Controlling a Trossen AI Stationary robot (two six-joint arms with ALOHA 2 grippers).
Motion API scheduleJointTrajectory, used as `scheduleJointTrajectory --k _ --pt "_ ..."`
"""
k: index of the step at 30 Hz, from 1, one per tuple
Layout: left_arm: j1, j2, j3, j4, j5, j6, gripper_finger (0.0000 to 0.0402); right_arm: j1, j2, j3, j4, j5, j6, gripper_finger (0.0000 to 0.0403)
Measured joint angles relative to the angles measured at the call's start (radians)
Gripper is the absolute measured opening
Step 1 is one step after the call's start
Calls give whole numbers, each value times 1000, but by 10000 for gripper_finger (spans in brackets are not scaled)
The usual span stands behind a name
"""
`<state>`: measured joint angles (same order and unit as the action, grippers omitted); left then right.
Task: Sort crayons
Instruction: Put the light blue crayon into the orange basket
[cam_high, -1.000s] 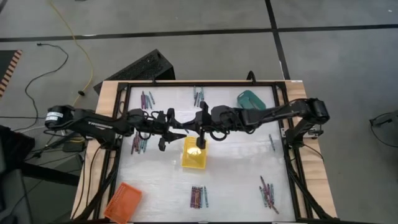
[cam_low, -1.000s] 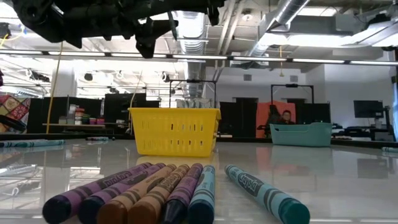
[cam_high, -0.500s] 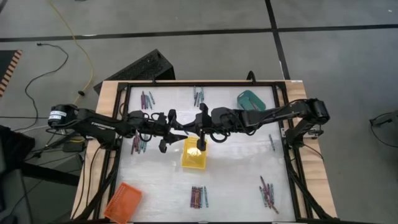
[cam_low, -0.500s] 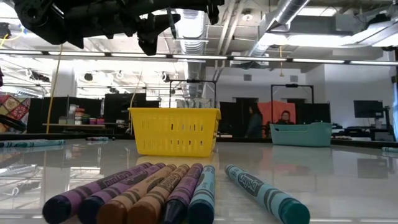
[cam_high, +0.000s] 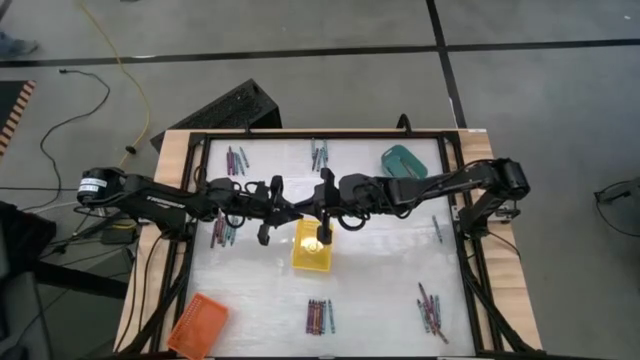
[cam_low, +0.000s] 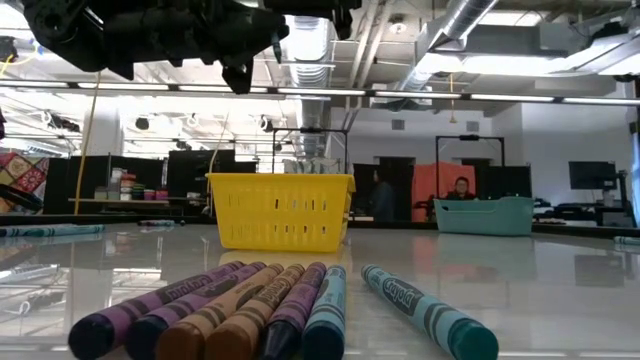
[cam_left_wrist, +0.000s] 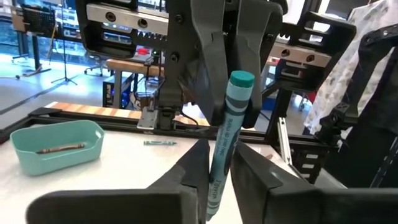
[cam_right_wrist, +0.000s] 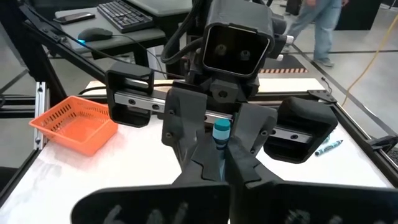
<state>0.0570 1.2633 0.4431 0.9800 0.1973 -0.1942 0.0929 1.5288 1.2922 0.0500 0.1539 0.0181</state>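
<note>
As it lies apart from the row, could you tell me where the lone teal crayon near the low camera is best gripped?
Grip the lone teal crayon at mid-barrel, on its paper wrapper, coming straight down: it lies flat on the table, and the gap to the row of crayons likely leaves room for a finger each side.

A teal crayon with black lettering on its wrapper stands between dark grey jaws. On the glossy white desk sit a bright yellow slotted basket at the centre, an orange mesh basket at 7 o'clock and a teal tray at 1 o'clock. The nearest row of crayons runs purple, purple, brown, brown, purple, teal, with one more teal crayon beside it.
</note>
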Motion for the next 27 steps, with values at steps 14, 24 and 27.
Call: scheduleJointTrajectory --k 14,24,27 --pt "-13 -19 0 -197 34 -34 10 13 -2 -1 -174 94 67 66" --pt "-155 -153 173 -969 -73 -92 9 21 -5 -3 -408 135 87 136" --pt "-234 -189 280 -1243 -167 -148 9 27 -5 -6 -435 156 83 141"
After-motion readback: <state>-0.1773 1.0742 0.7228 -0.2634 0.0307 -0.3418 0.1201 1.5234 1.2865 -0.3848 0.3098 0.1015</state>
